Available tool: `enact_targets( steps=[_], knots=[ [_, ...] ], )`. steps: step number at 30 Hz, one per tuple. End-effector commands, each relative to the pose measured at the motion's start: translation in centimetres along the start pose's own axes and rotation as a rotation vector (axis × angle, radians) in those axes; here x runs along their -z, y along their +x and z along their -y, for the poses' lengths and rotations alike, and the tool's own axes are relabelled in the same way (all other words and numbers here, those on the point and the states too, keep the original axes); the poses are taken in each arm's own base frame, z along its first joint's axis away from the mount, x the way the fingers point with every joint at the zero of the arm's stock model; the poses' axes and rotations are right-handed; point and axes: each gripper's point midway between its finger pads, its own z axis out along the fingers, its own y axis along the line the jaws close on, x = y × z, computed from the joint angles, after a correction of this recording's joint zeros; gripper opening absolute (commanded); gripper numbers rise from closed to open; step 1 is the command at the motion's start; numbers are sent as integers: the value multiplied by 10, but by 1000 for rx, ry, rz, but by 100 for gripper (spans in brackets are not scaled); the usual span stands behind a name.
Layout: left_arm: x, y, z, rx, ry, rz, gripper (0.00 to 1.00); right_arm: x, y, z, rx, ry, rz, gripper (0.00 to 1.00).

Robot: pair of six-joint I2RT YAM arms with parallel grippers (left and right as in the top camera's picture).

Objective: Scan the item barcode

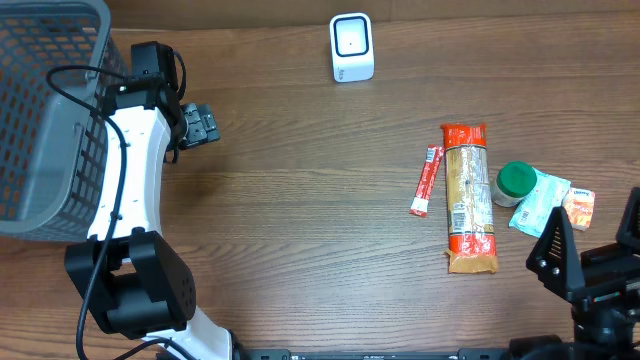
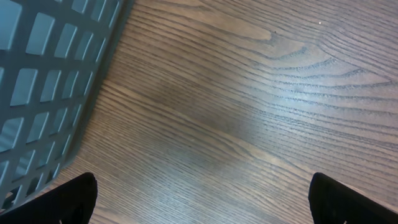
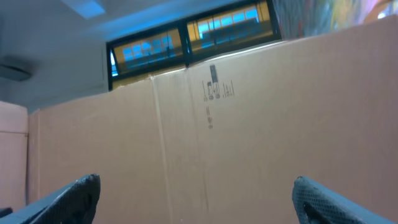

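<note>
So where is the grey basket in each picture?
Overhead: the grey basket fills the top left corner.
Left wrist: the grey basket shows its mesh wall down the left side.
Right wrist: not in it; only a cardboard box shows.
Shared landmark: the wooden table, in overhead and left wrist.

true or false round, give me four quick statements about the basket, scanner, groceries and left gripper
1. The grey plastic mesh basket stands at the edge of the wooden table. True.
2. The white box-shaped scanner lies inside the basket. False: it stands on the table, outside it.
3. The left gripper holds the long orange-and-red packet. False: it is open and empty; the packet lies on the table.
4. The thin red stick sachet lies beside that packet. True.
</note>
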Motion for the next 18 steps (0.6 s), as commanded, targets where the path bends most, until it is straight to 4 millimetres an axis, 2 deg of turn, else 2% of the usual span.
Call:
enact_targets(
  steps=[1, 9, 18],
  knots=[
    [8, -6, 4, -14, 13, 24, 99, 6, 20, 4, 23, -5, 5, 100],
    [8, -6, 4, -14, 13, 24, 100, 17, 87, 20, 20, 22, -96, 100],
    [8, -6, 4, -14, 13, 24, 100, 28, 141, 33, 15, 50, -221, 100]
  ],
)
